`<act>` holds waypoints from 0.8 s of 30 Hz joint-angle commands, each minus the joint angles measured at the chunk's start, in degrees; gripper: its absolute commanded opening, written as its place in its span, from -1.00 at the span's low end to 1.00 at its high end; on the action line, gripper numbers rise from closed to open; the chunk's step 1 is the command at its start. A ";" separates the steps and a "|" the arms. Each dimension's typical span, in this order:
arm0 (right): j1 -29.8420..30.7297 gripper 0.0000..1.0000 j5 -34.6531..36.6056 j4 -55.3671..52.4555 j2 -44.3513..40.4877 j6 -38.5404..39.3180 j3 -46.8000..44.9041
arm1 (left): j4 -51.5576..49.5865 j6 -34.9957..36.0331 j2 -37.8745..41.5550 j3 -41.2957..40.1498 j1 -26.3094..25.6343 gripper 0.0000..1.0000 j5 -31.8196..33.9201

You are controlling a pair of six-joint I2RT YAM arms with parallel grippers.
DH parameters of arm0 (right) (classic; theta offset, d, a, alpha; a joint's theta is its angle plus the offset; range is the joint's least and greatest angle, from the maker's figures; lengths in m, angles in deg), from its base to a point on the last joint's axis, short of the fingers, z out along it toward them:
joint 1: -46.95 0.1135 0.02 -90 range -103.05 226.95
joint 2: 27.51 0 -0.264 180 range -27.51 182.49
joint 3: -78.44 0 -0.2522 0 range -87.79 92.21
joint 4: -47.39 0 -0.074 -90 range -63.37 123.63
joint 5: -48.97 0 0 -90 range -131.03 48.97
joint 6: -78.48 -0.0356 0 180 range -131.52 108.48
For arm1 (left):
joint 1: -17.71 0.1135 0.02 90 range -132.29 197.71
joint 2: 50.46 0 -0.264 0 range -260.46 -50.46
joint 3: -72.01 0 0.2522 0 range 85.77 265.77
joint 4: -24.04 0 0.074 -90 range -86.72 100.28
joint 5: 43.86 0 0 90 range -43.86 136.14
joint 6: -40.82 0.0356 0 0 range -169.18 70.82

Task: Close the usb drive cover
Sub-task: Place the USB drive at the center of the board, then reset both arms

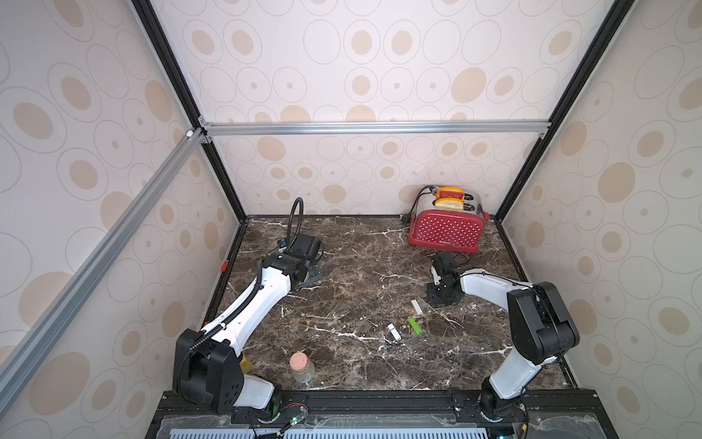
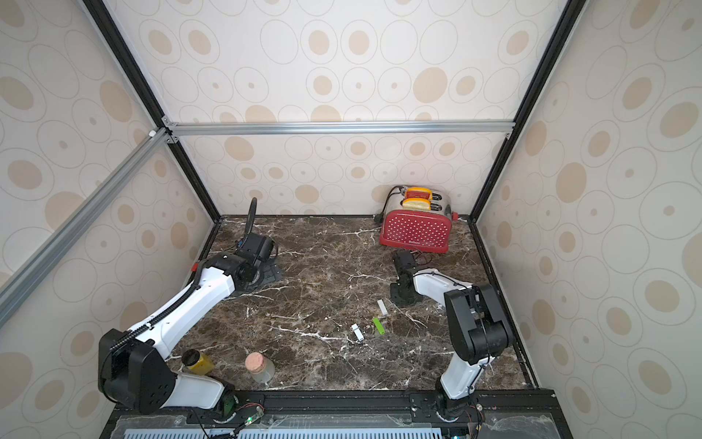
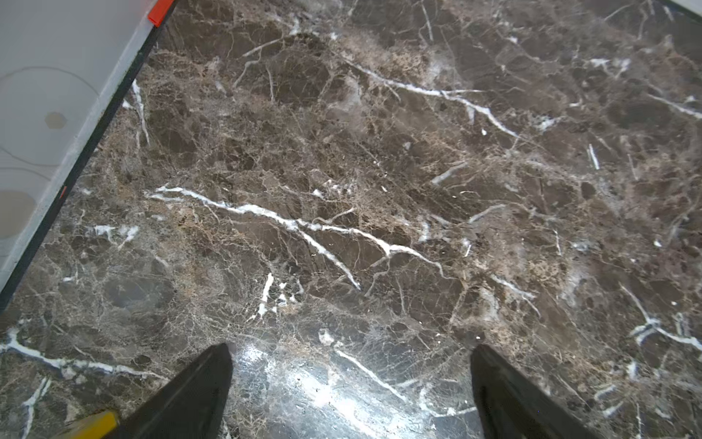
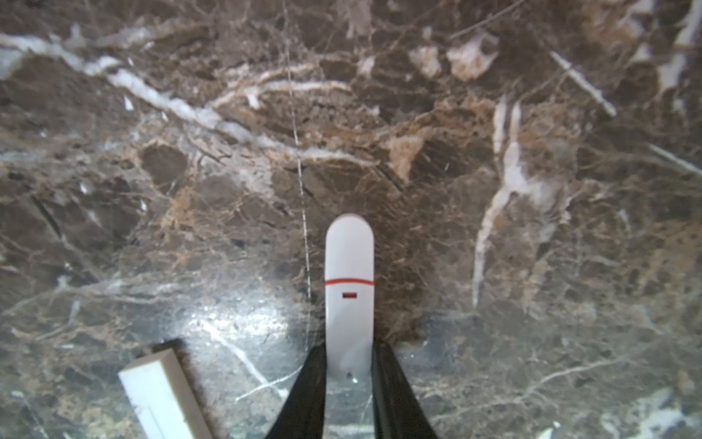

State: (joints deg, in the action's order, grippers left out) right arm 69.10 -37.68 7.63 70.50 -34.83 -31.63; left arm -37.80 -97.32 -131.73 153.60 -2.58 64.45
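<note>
White usb drive [image 4: 349,258] in right gripper [image 4: 349,346], clamp unclear; left gripper [image 3: 351,347] apart; block [image 4: 159,395] beside.

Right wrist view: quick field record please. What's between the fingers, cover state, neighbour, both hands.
item between fingers: white usb drive
cover: looks closed; rounded end meets the red line, no connector shows
right hand: fingers against both sides of the drive's end, no gap visible
neighbour: white block beside the drive, not touching it
left hand: open, holding nothing, over the marble table
</note>
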 commanded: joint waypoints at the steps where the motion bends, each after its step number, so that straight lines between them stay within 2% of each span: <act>1: -0.09 -0.16 -0.46 0.14 -1.43 0.26 -0.97 | -0.07 0.47 -0.24 -0.02 0.76 0.99 2.28; 6: 0.25 0.24 -1.58 0.91 -5.72 1.54 -1.31 | 2.30 0.73 -1.30 -1.00 3.54 0.98 -1.05; 8: 0.52 0.30 -2.57 2.05 -8.91 2.46 -1.74 | 2.98 1.36 -2.40 -0.77 5.00 0.98 -3.08; 11: 0.94 0.37 -1.95 2.97 -15.12 3.58 -1.82 | 3.16 2.17 -3.54 -0.17 6.65 0.98 -2.65; 14: 1.25 0.45 0.04 3.76 -22.19 4.54 -2.22 | 4.81 3.55 -3.00 -0.46 7.72 0.98 -3.31; 16: 1.24 0.57 1.92 4.62 -25.96 5.75 -2.41 | 6.08 5.45 -2.20 -0.34 7.73 0.98 -3.18; 18: 1.30 0.96 6.33 5.08 -29.31 7.12 -2.50 | 5.63 7.07 -1.70 0.71 7.70 0.98 -0.27; 20: 1.30 1.00 12.95 5.29 -31.73 8.03 -2.42 | 5.22 9.43 -1.47 1.86 7.73 0.98 3.60; 22: 1.29 1.00 21.31 6.75 -33.40 10.16 -3.38 | 8.79 13.67 -0.87 0.58 7.72 0.98 4.50; 24: 1.29 1.00 26.65 10.60 -34.75 15.99 -5.47 | 10.71 13.08 -0.26 -1.39 7.65 0.98 6.80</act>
State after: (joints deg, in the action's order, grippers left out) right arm 70.06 -23.29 14.97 36.95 -25.62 -34.34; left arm -30.32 -88.27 -133.96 152.75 4.87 66.17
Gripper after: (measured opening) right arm 0.999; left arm 0.992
